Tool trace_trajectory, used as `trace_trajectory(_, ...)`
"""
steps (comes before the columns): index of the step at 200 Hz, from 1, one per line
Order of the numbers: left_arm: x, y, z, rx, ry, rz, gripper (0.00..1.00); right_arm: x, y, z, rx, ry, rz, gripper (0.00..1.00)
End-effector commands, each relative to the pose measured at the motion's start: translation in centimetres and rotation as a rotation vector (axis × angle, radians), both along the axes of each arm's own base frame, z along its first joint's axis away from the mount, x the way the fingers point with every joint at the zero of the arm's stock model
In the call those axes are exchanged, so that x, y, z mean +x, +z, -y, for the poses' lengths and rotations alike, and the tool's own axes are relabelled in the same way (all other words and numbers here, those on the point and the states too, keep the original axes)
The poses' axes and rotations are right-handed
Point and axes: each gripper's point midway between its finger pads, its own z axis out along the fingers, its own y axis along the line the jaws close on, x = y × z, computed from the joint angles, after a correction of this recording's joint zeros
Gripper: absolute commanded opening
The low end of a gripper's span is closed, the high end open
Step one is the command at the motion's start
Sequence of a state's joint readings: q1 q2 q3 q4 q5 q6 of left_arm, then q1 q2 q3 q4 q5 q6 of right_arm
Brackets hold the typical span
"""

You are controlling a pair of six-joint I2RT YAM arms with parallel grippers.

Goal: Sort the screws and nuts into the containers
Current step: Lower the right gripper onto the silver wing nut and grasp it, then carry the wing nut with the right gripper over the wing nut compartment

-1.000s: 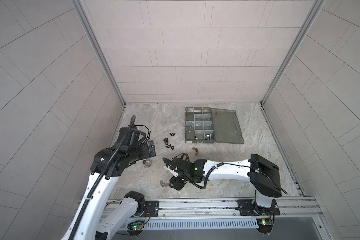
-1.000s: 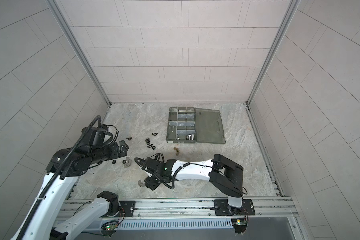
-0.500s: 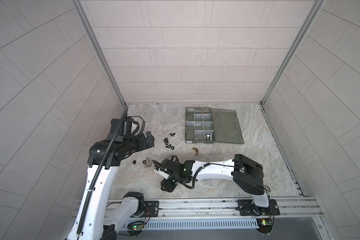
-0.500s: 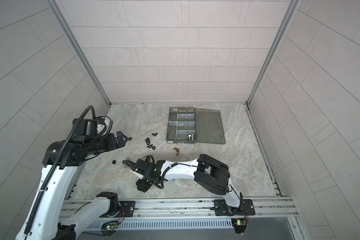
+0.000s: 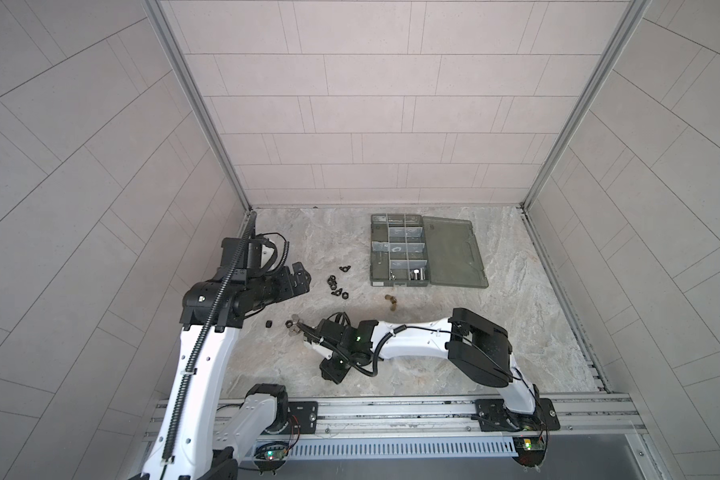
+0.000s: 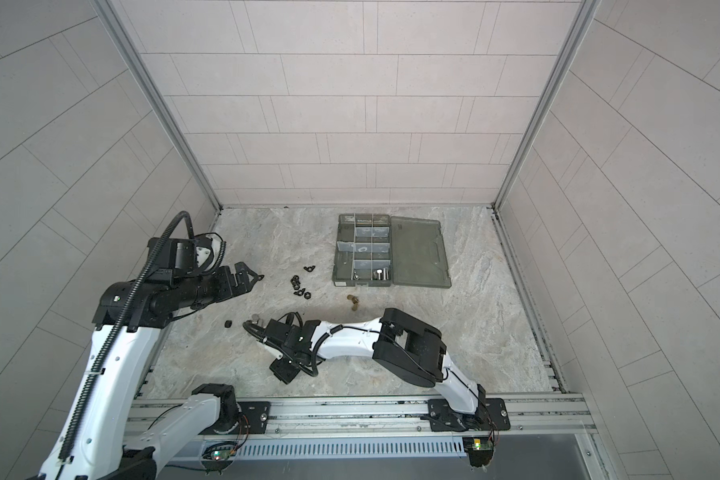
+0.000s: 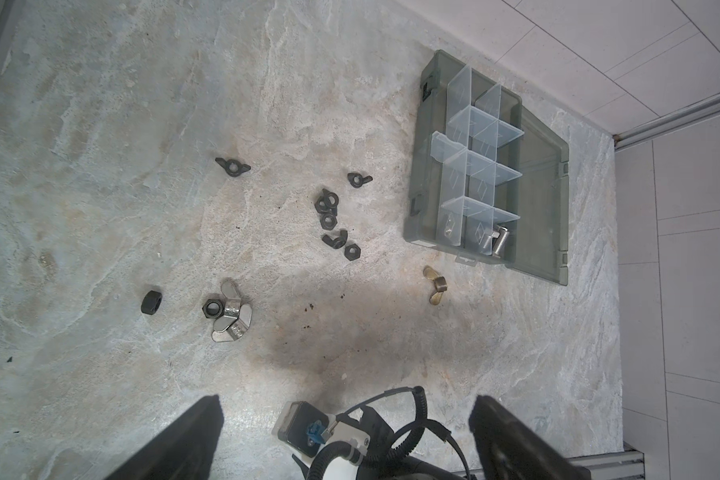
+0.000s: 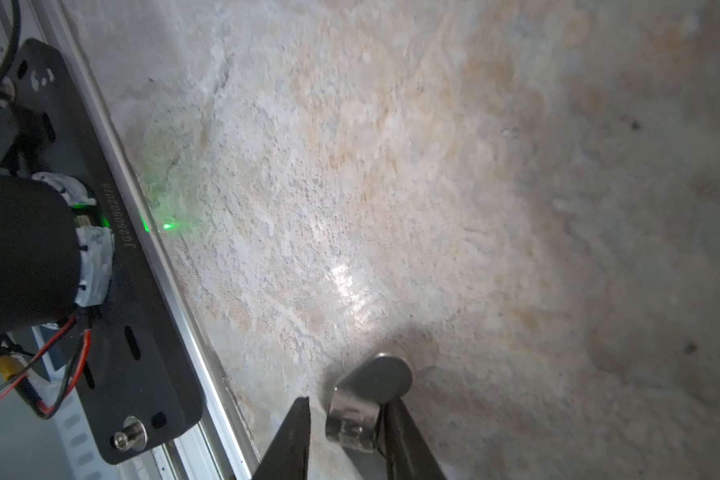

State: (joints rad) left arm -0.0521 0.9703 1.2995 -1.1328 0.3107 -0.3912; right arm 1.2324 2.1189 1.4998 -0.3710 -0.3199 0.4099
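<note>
Well in front of the organizer box [image 5: 373,266], the right gripper [image 8: 347,405] has its jaws narrow around a silver wing nut [image 8: 371,380], one finger touching, one just clear; only the right wrist view shows this. Nearer the box, the left gripper [image 5: 301,277] hangs spread wide. The screws [image 7: 493,243] lie in the box's front compartment.

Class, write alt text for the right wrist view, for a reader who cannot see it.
A silver wing nut sits between the right gripper's black fingers over a marbled table; a metal rail runs along its edge.
</note>
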Motion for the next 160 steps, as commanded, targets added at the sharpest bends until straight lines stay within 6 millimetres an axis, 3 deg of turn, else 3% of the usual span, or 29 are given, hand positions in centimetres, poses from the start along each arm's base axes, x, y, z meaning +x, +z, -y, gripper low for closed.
trace_trajectory(1, 0.1, 0.0, 0.0, -0.005, -0.008, 0.018, 1.0, 0.1, -1.5, 1.0, -0.078, -0.003, 0.016, 0.26)
trace_trajectory(60, 0.0, 0.3, -0.4, 0.002, 0.011, 0.031, 1.0, 0.5, -1.2, 2.0, -0.103, -0.031, 0.028, 0.15)
trace_trajectory(85, 0.0, 0.6, -0.7, 0.004, 0.024, 0.042, 1.0, 1.3, 0.2, 2.8, -0.087, -0.06, 0.043, 0.13)
trace_trajectory(160, 1.0, 0.3, -0.8, -0.018, 0.043, 0.046, 1.0, 8.1, 5.0, 8.0, -0.022, -0.266, 0.067, 0.13)
